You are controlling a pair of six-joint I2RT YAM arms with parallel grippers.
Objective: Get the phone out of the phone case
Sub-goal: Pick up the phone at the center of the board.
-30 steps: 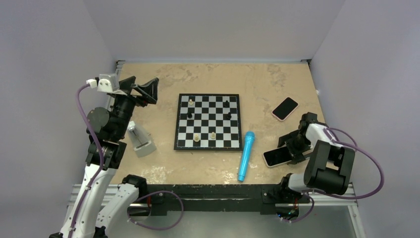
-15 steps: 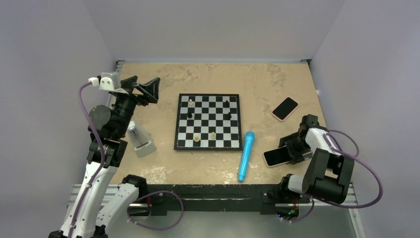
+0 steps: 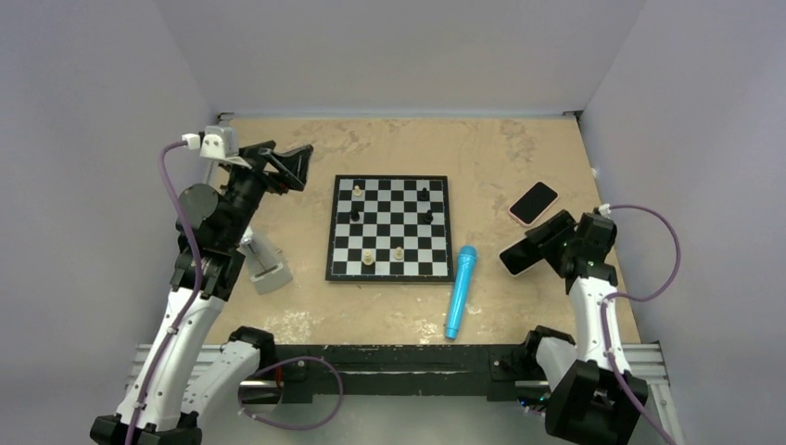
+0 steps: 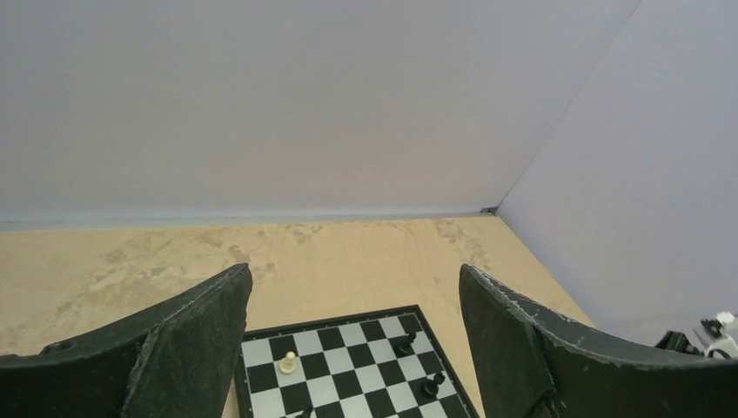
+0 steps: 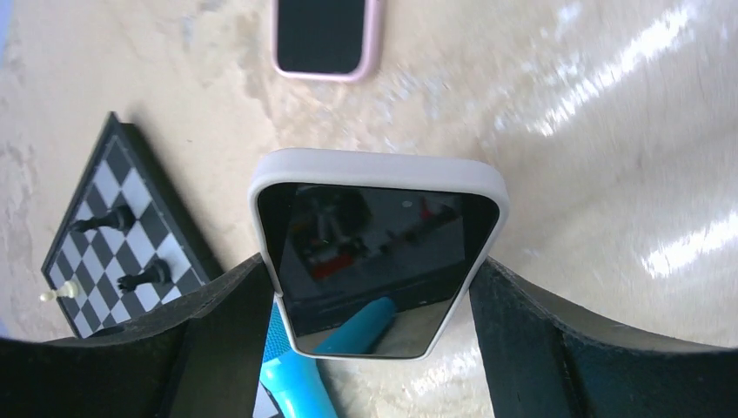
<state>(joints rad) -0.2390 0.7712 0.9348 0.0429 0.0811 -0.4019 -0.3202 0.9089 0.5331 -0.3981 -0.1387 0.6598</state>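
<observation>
A phone with a dark screen, in a whitish phone case, is held off the table, screen facing the right wrist camera. My right gripper is shut on it, one finger pressing each long side of the case. From above, this phone hangs tilted over the table's right side, at my right gripper. A second phone in a pink case lies flat just beyond it, also seen as the pink-cased phone. My left gripper is raised at the far left, open and empty.
A chessboard with a few pieces lies mid-table. A blue toy microphone lies near its right front corner, to the left of the held phone. A grey-white device sits by the left arm. Walls close in the table on three sides.
My right gripper closed on the whitish-cased phone, lifted it off the table and carried it away from the near edge. My left gripper shifted slightly right and stayed open.
</observation>
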